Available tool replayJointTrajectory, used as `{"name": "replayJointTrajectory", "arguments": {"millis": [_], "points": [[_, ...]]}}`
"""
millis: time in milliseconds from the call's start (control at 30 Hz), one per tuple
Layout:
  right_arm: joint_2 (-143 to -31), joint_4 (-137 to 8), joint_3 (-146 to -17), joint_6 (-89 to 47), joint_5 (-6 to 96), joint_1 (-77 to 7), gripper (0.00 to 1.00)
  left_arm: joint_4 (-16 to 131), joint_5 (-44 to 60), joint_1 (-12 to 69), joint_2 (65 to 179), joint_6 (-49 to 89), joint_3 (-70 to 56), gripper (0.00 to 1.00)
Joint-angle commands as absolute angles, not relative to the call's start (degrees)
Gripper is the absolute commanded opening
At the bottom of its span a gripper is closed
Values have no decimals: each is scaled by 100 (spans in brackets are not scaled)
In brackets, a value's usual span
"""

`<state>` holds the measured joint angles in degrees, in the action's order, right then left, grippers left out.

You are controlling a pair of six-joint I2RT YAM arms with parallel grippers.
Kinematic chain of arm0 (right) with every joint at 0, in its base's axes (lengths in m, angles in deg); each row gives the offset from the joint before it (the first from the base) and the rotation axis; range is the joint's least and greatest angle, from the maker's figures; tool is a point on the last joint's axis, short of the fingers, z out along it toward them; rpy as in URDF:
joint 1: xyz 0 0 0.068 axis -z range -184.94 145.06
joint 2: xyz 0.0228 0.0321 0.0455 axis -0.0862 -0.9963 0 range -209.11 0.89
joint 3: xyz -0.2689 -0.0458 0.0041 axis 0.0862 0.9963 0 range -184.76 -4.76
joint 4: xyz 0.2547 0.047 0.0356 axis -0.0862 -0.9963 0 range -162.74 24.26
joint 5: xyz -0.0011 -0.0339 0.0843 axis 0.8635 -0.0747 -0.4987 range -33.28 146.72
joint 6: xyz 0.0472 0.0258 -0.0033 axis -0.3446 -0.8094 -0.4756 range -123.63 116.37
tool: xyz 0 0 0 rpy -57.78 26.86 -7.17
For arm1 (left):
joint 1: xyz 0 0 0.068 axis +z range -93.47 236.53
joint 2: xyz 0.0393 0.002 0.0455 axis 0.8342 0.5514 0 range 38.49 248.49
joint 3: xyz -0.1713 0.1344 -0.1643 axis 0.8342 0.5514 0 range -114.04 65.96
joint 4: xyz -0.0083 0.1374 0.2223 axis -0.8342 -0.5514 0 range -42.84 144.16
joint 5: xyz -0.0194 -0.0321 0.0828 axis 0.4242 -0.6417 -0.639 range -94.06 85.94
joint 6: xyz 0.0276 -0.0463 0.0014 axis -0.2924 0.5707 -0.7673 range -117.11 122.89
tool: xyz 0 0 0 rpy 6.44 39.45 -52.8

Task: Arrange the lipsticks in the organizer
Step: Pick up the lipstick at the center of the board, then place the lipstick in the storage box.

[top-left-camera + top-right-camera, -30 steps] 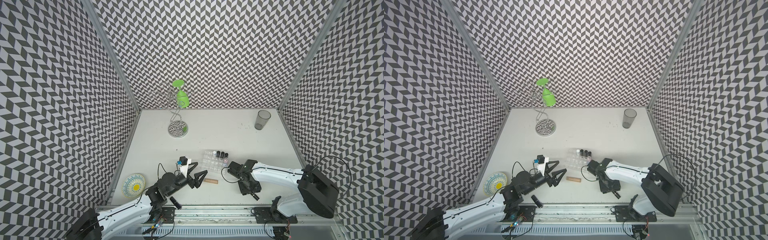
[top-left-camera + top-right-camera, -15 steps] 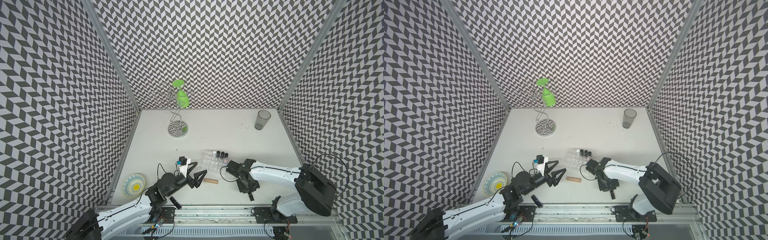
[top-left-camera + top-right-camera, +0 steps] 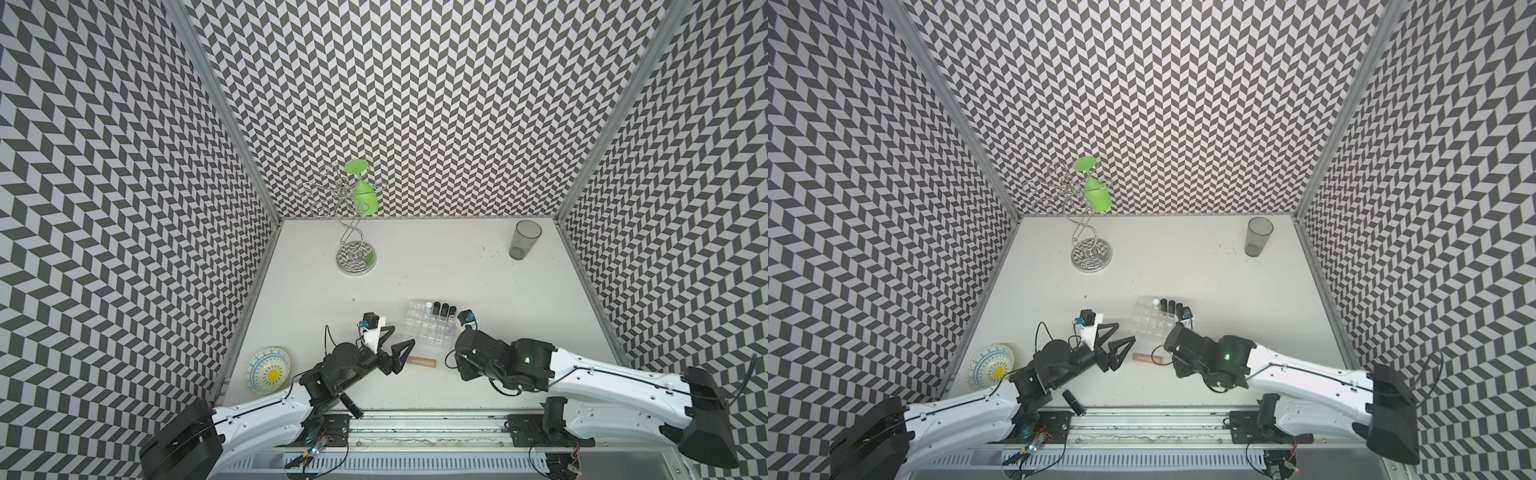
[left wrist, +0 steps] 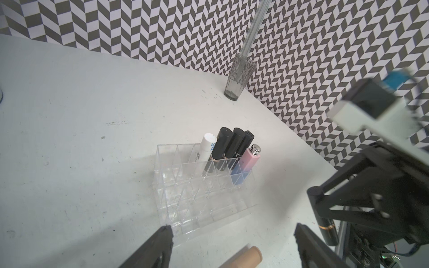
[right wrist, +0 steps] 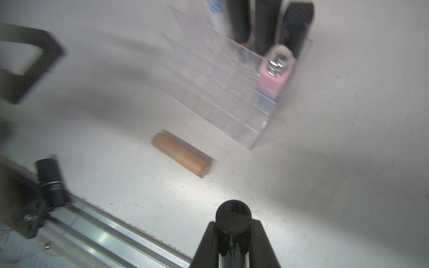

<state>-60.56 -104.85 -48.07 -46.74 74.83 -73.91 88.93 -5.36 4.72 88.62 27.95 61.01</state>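
Note:
The clear organizer [image 3: 428, 336] [image 3: 1151, 325] [image 4: 197, 199] [image 5: 232, 97] holds a white lipstick [image 4: 207, 148], three black ones [image 4: 234, 143] and a pink-to-blue one [image 4: 247, 162] along its far and right cells. A tan lipstick [image 3: 421, 362] [image 5: 182, 154] lies flat in front of it. My left gripper [image 3: 402, 336] [image 4: 232, 228] is open, its fingers spread just left of the tan tube. My right gripper [image 5: 233, 226] is shut on a black lipstick [image 5: 233, 217], right of the tan tube. Another black lipstick [image 3: 351, 405] [image 5: 50, 181] lies by the front rail.
A grey tumbler [image 3: 524, 240] stands at the back right. A wire stand [image 3: 356, 257] carrying a green glass [image 3: 365, 199] stands at the back. A patterned plate [image 3: 267, 370] lies front left. The metal rail [image 3: 415, 419] runs along the table's front edge.
My right gripper closed on the black lipstick at the front edge and carried it left and away from the rail, toward the organizer. The left arm has shifted slightly right, its fingertips staying about in place.

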Motion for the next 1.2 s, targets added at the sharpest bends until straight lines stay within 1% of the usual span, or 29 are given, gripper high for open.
{"name": "replayJointTrajectory", "arguments": {"millis": [0, 100, 133, 200, 267, 333, 433, 567, 667, 800, 967, 1167], "points": [[-5943, -9093, -4621, -4620, 8541, -7934, 2, 9292, -472, 503, 9002, 2819, 5948, 85], [-5978, -7782, -4193, -4539, 8635, -8027, 2, 9537, -483, 503, 9155, 2874, 5946, 83], [-6012, -7420, -4086, -4026, 9113, -8028, 1, 9551, -608, 518, 9234, 2877, 5934, 83], [-6094, -6825, -3947, -3844, 9465, -8027, 1, 9521, -790, 592, 9404, 2888, 5886, 82], [-6201, -6224, -3844, -3561, 9876, -8027, 1, 9725, -824, 767, 9604, 2906, 5925, 79], [-6322, -5792, -3827, -3261, 10223, -8027, 0, 9945, -496, 972, 9744, 2913, 5953, 77], [-6649, -5058, -3834, -2712, 10610, -7977, 0, 10106, -354, 1024, 9836, 2919, 5925, 78], [-7267, -5089, -4108, -2532, 10988, -7887, 0, 10181, -497, 1056, 10080, 2784, 5825, 81], [-7625, -5121, -4260, -2484, 10912, -7636, 0, 10384, -426, 1155, 10363, 2788, 5806, 84], [-7684, -5084, -4245, -2489, 10875, -7432, 0, 10742, -35, 1180, 10649, 2806, 5761, 84], [-7673, -4851, -4081, -2406, 10398, -7043, 0, 10743, -91, 1195, 10708, 2766, 5735, 83], [-7796, -4819, -4071, -2357, 10358, -6946, 0, 10870, 131, 1197, 10762, 2873, 5735, 83]]}}
